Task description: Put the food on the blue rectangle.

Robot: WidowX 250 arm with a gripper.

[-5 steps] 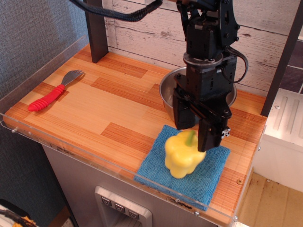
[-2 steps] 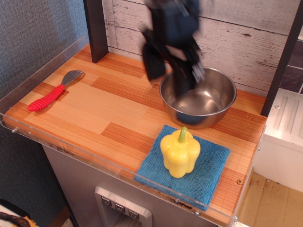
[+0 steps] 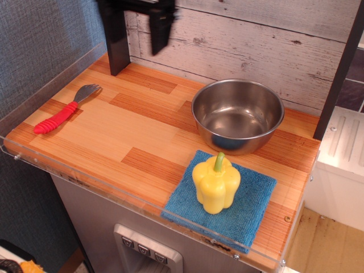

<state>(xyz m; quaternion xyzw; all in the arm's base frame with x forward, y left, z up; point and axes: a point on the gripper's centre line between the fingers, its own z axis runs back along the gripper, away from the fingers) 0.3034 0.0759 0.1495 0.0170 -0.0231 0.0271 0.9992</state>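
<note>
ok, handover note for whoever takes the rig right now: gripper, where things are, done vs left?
Gripper: up at the top edge near the back wall, blurred and mostly out of frame; open or shut can't be told. It holds nothing visible.
Yellow pepper: on the blue cloth, stem pointing up, free of the arm.
Steel bowl behind the cloth, empty. Spork at far left.
Done: the pepper is placed.
Left: nothing visible, except perhaps parking the arm.

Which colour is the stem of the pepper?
Green; the stem shows on the pepper in the only view.
</note>
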